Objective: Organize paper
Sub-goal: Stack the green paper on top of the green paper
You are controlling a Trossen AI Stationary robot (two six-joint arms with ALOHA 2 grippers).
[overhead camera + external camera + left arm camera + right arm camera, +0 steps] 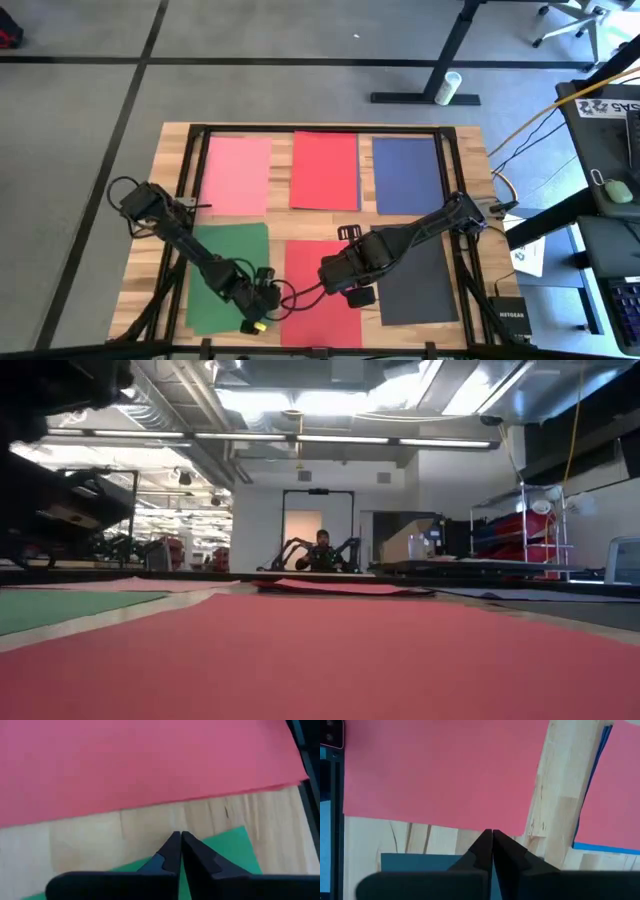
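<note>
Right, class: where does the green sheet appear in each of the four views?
High view: green sheet at front left of the table.
Low view: green sheet, a flat strip at far left.
Left wrist view: green sheet, one corner only.
Right wrist view: cannot tell.
Shared landmark: the red sheet beside it.

We are looking at matte, smooth paper sheets lying flat: a red sheet [150,765] just ahead of the left gripper [180,836], a green sheet [235,851] under its dull black plastic fingers [167,852]. Between them is showing the table [100,832], pale jointed wood with visible grain.
</note>
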